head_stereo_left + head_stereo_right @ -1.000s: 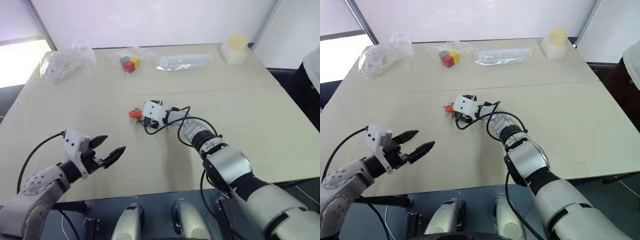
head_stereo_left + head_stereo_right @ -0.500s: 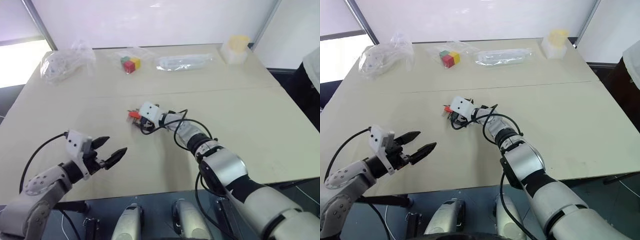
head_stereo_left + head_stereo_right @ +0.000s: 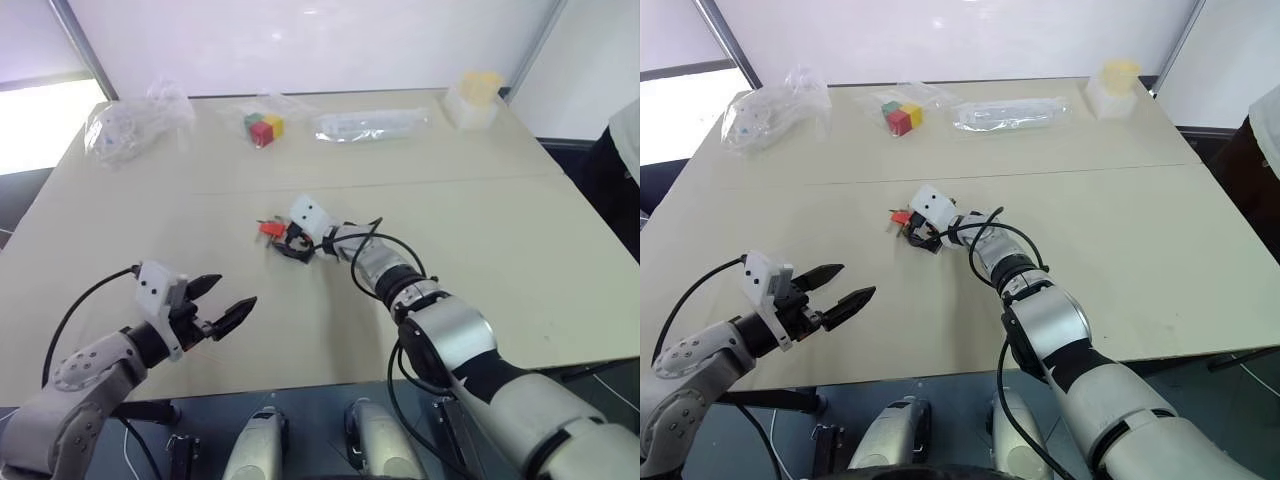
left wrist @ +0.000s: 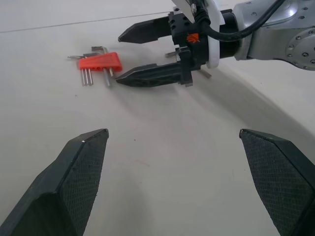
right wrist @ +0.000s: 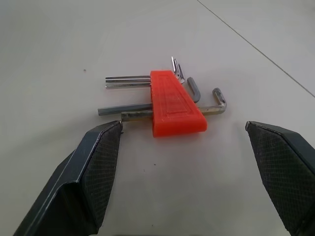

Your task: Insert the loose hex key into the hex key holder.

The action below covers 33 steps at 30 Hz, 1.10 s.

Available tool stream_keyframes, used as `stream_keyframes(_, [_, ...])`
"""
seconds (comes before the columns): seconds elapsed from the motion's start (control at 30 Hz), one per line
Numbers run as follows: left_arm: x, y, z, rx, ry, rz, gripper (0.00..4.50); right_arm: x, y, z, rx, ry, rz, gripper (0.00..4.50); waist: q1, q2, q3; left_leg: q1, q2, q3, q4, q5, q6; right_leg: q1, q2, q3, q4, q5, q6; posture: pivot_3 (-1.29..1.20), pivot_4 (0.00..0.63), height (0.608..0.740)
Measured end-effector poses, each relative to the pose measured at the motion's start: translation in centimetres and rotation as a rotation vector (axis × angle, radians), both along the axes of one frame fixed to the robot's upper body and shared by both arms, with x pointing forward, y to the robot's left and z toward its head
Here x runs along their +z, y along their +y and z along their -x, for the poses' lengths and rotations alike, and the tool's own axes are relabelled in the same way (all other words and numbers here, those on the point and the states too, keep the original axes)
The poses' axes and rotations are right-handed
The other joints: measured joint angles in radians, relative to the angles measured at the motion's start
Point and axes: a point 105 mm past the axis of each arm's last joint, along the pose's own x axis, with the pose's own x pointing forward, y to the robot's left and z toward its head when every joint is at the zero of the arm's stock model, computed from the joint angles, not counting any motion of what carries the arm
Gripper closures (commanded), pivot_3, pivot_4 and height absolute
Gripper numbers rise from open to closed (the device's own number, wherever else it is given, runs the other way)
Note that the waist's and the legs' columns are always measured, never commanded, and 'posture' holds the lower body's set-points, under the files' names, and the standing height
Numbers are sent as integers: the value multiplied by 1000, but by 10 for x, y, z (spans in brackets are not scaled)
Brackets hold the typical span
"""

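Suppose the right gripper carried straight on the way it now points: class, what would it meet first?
Most likely the hex key holder, lying flat on the table directly ahead of the open right gripper, between its two fingers. The gap is hard to judge, so a fingertip might brush the tabletop first.

Robotics test lab: a plain beige table [image 3: 560, 260] before bare white walls [image 3: 300, 40], carrying bagged practice items, namely coloured cubes [image 3: 262, 128], clear plastic bags [image 3: 368, 125] and a small container [image 3: 472, 98].
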Motion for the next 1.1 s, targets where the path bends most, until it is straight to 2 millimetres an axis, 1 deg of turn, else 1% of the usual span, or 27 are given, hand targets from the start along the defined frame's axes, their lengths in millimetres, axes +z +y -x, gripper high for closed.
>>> stream_keyframes(0.23, [1,-1,0,2,-6,-3,30,-2,5,4,30,18,-3,327,-3,0,0,0,0,0,-1,0,0,0,0,0,0,0,0,0,150,740])
stream_keyframes(0.6, [2,-1,0,7,-9,-5,30,-2,7,5,32,18,-5,327,-4,0,0,1,0,0,-1,0,0,0,0,0,0,0,0,0,150,740])
stream_keyframes(0.63, [2,-1,0,7,-9,-5,0,-2,7,5,31,17,-5,855,-4,0,0,1,0,0,-1,0,0,0,0,0,0,0,0,0,150,740])
stream_keyframes(0.67, [2,-1,-1,8,-9,-5,0,-2,8,5,33,19,-6,1141,-4,0,0,1,0,0,-1,0,0,0,1,0,0,0,0,0,150,740])
stream_keyframes(0.8, [3,-1,0,8,-14,-7,0,-6,16,10,51,28,-9,3114,-9,0,0,1,0,0,0,0,0,0,1,0,0,0,-1,0,150,740])
stream_keyframes(0.83, [3,-1,0,8,-14,-7,0,-6,18,11,56,28,-8,3539,-10,0,0,1,0,0,0,0,0,0,1,0,0,0,-1,0,150,740])
stream_keyframes(1.1, [3,-1,-1,17,-14,-9,0,-7,21,12,55,25,-7,3539,-17,0,0,1,0,0,0,0,0,0,1,0,0,1,-1,0,150,740])
